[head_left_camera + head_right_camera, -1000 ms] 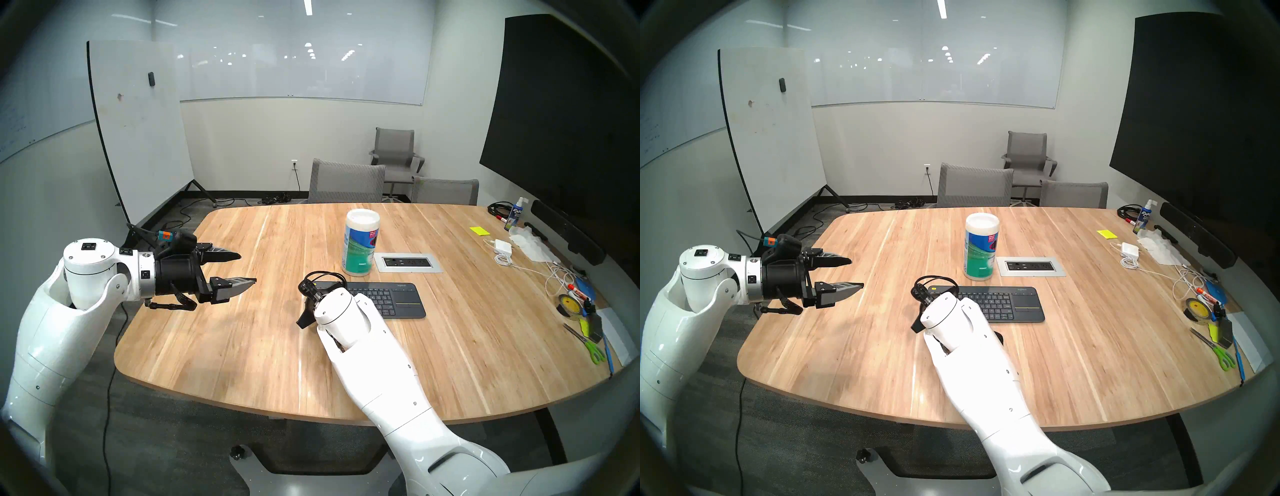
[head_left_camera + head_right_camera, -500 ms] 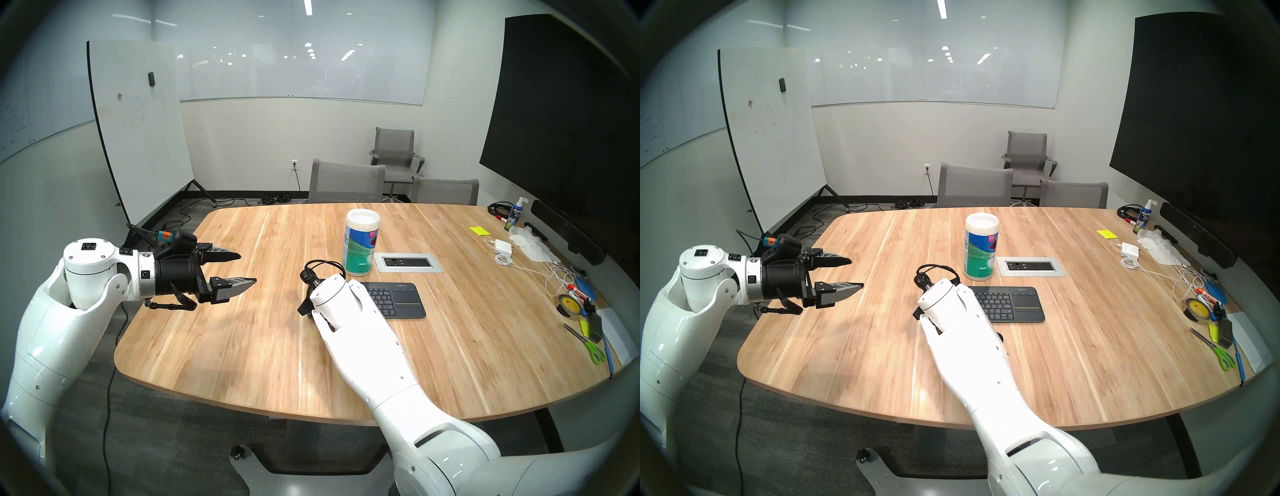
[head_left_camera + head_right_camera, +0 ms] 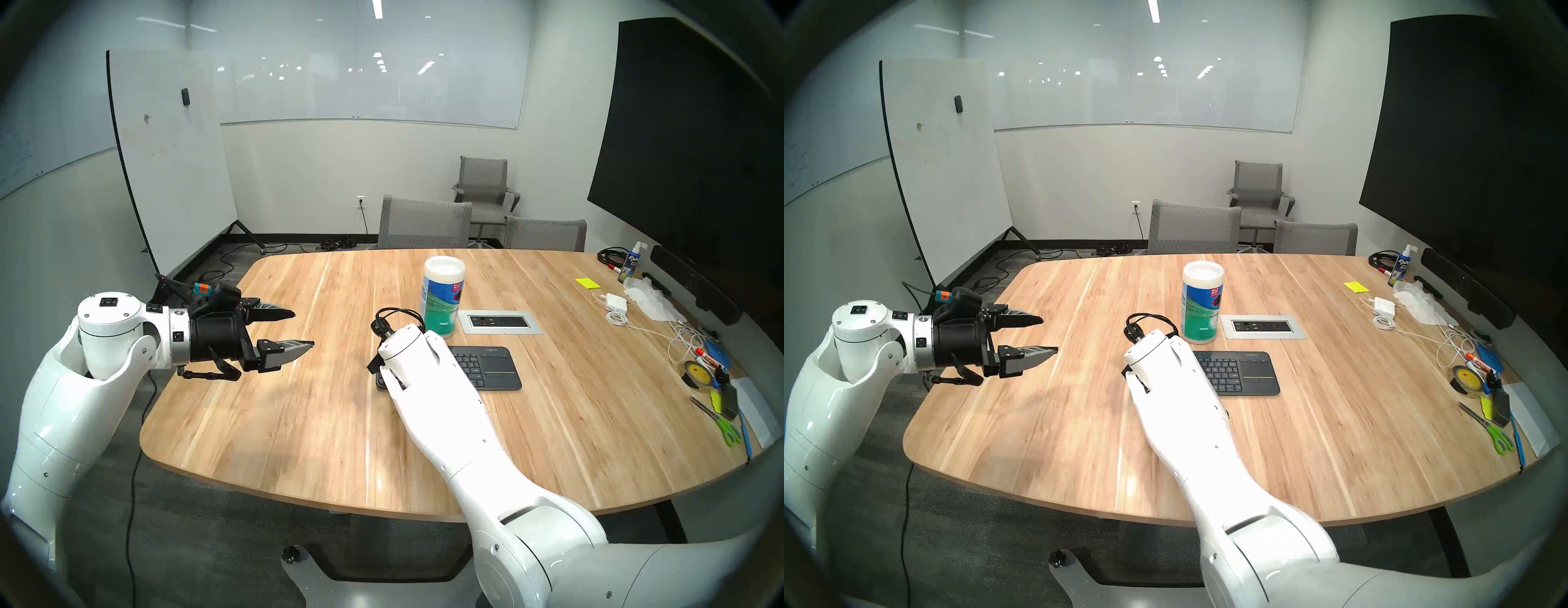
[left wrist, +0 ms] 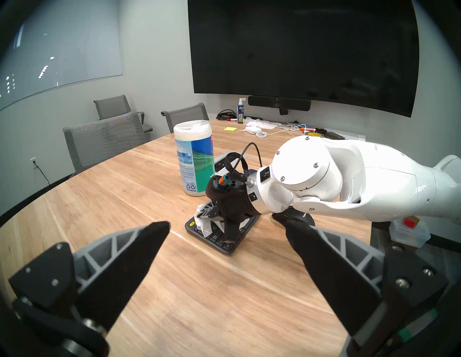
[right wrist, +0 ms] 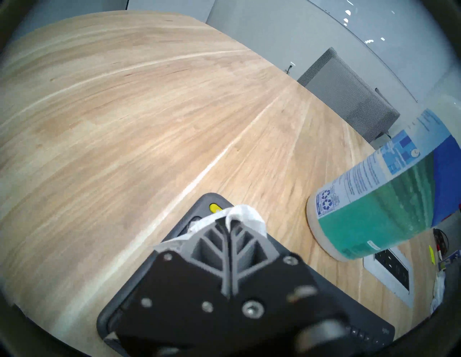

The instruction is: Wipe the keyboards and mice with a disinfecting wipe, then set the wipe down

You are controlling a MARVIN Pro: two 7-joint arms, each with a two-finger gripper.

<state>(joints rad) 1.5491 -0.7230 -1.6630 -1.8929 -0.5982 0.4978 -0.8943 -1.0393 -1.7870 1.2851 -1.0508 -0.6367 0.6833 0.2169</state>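
The black keyboard [image 3: 488,367] lies mid-table, its left end hidden under my right arm. In the right wrist view my right gripper [image 5: 228,222] is shut on the white wipe [image 5: 245,214], which is pressed on the keyboard's corner [image 5: 199,207] beside the yellow button. The left wrist view shows the wipe [image 4: 207,228] bunched under the fingers on the keyboard [image 4: 219,240]. The black mouse [image 4: 298,218] sits under my right forearm, mostly hidden. My left gripper [image 3: 303,329] hovers open over the table's left side, holding nothing.
A tall wipes canister [image 3: 441,301] stands just behind the keyboard, close to my right wrist. A power outlet plate [image 3: 500,322] is set in the table beside it. Cables, tape, scissors and tissue [image 3: 695,361] crowd the right edge. Grey chairs [image 3: 424,223] stand behind.
My right gripper has slid with the wipe away from me across the keyboard's left end, toward the canister. The left arm has not moved.
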